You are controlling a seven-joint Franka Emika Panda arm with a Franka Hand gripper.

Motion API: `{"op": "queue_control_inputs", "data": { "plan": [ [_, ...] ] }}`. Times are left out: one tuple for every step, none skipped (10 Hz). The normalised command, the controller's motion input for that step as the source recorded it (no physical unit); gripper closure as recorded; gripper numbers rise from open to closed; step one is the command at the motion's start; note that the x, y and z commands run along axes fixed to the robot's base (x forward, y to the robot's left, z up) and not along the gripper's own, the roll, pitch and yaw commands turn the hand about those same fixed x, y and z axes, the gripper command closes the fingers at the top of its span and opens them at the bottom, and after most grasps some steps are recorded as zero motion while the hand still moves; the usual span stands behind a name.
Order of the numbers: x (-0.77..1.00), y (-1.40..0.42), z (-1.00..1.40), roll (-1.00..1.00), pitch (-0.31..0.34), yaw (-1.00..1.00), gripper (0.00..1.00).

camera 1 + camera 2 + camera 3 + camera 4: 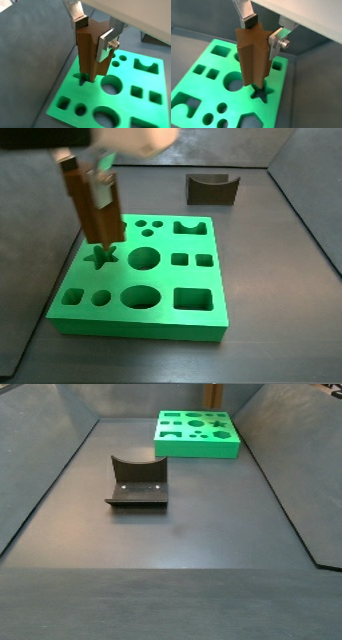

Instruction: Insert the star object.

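Grey matte flooring with sloped grey walls encloses the workspace. One gripper (93, 31) hangs over the left part of the single green board (167, 313) in a side view, its two silver fingers (276, 42) clamped on the upper sides of the one star object (253, 60), a tall brown ridged peg held upright. In both wrist views the dark pads press against the peg's top, one on each flank (the jaws stand apart only by the peg's width).

The peg's lower end sits just at the star-shaped hole (260, 93); in one wrist view the star's dark points show around its foot, and in a side view (99, 255) the tip meets the hole's mouth. Whether it has entered the hole cannot be told.

The board carries about a dozen shaped holes: circles, squares, a notched rectangle and others, besides the star.

One dark grey block (138, 481) with a curved notch stands on the floor well apart from the board. A side view places it behind the board (211, 189); the opposite side view shows it in front, with the board (198, 446) far off against the back wall. In that far view the peg's lower part can be made out above the board, and one wrist view shows part of the block.
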Motion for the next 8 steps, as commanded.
{"op": "queue_control_inputs", "data": {
  "plan": [
    [-0.48,0.08,-0.41,0.01,-0.064,-0.56,1.00],
    [-0.22,0.07,-0.53,0.00,-0.099,-0.33,1.00],
    [-0.06,0.12,-0.44,0.00,-0.060,-0.21,1.00],
    [0.00,0.14,-0.29,0.00,-0.007,-0.14,1.00],
    [0.00,0.15,-0.19,0.00,0.000,-0.10,1.00],
    [0.00,0.15,-0.15,0.00,0.003,-0.07,1.00],
    [0.00,0.13,-0.19,0.00,0.034,0.00,1.00],
    [0.21,0.01,-0.23,0.00,0.056,-0.10,1.00]
  ]
}}
